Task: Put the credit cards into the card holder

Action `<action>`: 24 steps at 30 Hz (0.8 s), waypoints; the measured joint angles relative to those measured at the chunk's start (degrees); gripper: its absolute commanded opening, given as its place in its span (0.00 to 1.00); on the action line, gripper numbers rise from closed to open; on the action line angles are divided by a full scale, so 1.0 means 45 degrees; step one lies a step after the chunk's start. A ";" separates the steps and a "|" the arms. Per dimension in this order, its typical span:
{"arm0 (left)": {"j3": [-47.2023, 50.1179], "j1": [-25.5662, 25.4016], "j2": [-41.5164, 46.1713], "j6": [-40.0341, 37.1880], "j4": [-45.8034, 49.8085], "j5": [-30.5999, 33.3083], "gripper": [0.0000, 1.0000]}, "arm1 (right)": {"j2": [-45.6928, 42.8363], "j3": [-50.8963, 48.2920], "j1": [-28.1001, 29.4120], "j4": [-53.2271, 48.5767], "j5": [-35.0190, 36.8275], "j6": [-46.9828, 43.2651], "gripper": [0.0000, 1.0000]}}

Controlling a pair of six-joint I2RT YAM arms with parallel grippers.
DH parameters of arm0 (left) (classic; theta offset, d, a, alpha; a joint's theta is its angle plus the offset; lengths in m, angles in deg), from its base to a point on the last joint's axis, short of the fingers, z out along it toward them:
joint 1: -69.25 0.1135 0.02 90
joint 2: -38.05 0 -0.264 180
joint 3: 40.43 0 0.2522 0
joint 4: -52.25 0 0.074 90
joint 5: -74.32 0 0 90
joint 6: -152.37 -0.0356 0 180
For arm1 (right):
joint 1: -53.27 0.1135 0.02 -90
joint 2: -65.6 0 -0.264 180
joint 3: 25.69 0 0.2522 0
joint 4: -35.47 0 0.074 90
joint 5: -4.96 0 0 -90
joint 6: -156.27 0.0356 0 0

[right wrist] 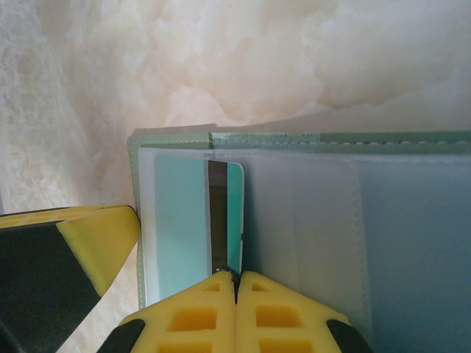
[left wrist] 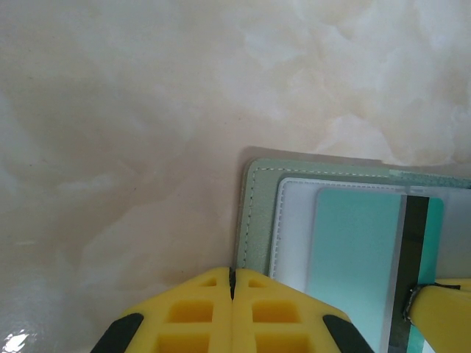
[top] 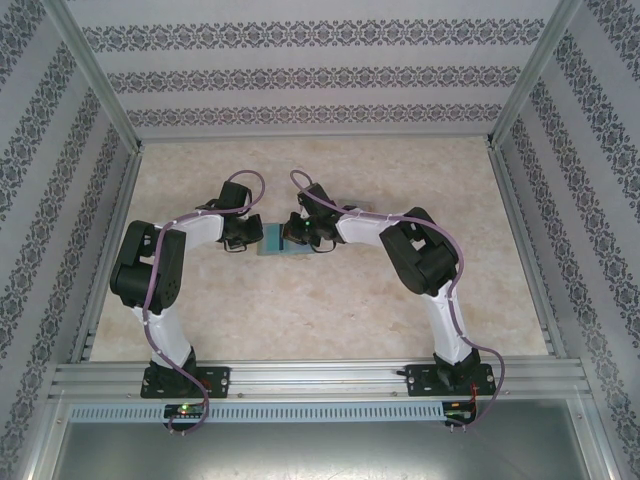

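The card holder (top: 279, 241) lies open in the middle of the table, a grey-green pouch (left wrist: 258, 213) with clear inner pockets (right wrist: 309, 220). A teal credit card (right wrist: 234, 209) with a black stripe lies across its end pocket (left wrist: 353, 250), its far part under the clear sleeve. My right gripper (right wrist: 235, 275) is shut on the card's near edge (top: 298, 233). My left gripper (left wrist: 232, 271) is shut, with its tips at the holder's outer edge (top: 245, 242). The yellow and orange cards are out of view.
The pale marbled tabletop (top: 320, 300) spreads around the holder. Metal frame rails (top: 320, 380) and patterned walls close it in. One finger of the left gripper (right wrist: 81, 254) sits right beside the holder's end, and one finger of the right gripper (left wrist: 445, 309) shows over the card.
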 measured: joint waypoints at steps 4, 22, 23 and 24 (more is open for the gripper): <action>0.0000 0.0000 0.0000 0.0000 0.0000 -0.0010 0.07 | 0.0000 0.0000 0.0160 0.0107 0.0131 0.0097 0.00; 0.0000 0.0078 0.0000 0.0010 0.0000 -0.0151 0.06 | -0.0486 0.0005 0.0223 -0.0525 0.0481 -0.0369 0.15; 0.0000 0.0078 0.0000 0.0010 0.0000 -0.0151 0.06 | -0.0554 0.0005 0.0223 -0.0631 0.0525 -0.0447 0.16; 0.0000 0.0078 -0.0005 0.0010 0.0000 -0.0170 0.06 | -0.0597 0.0005 0.0223 -0.0729 0.0559 -0.0529 0.17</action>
